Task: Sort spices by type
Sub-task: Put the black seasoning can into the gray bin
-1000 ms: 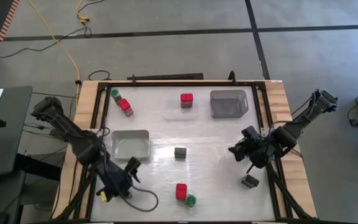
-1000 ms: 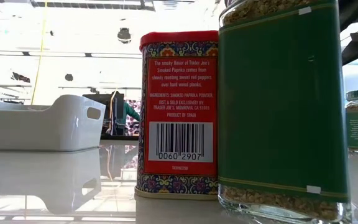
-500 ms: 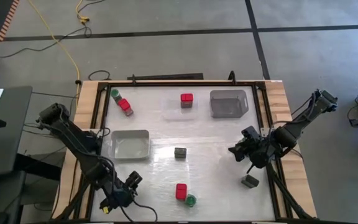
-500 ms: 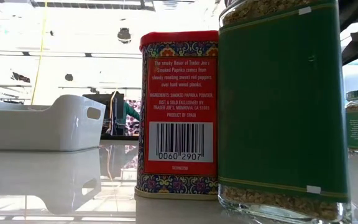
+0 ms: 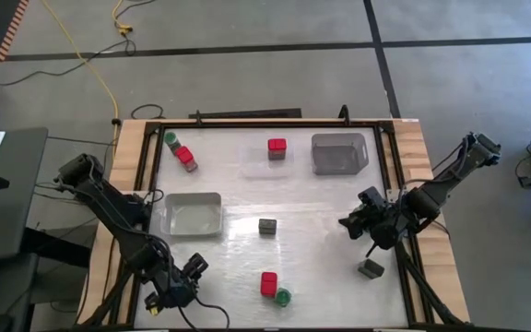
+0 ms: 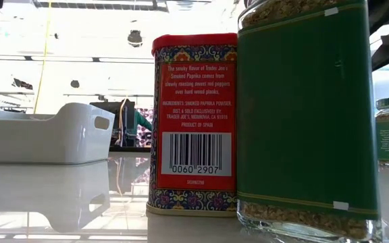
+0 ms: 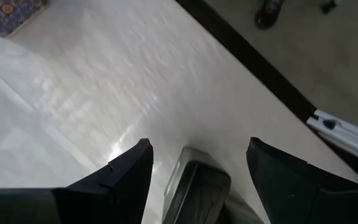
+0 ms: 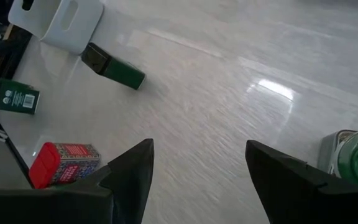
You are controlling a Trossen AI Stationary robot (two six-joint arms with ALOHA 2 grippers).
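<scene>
Low view: only the red tin (image 6: pixel 193 121) and green-labelled jar (image 6: pixel 307 115) at the near edge, side by side; part of the right arm visible behind the jar. High view shows the rest: spices scattered, one red tin (image 5: pixel 277 147) on the far clear tray (image 5: pixel 253 161). Left gripper (image 5: pixel 181 282) low at near-left corner, jaws wide, a grey tin (image 7: pixel 194 193) between the fingers, untouched. Right gripper (image 5: pixel 360 221) hovers mid-right, jaws apart, empty.

Tin (image 5: pixel 267 225) mid-table as landmark, tray (image 5: pixel 194 214) to its left, block (image 5: pixel 268 282) touching jar (image 5: pixel 283 297) nearer the front, bin (image 5: pixel 339 153) behind to its right.
</scene>
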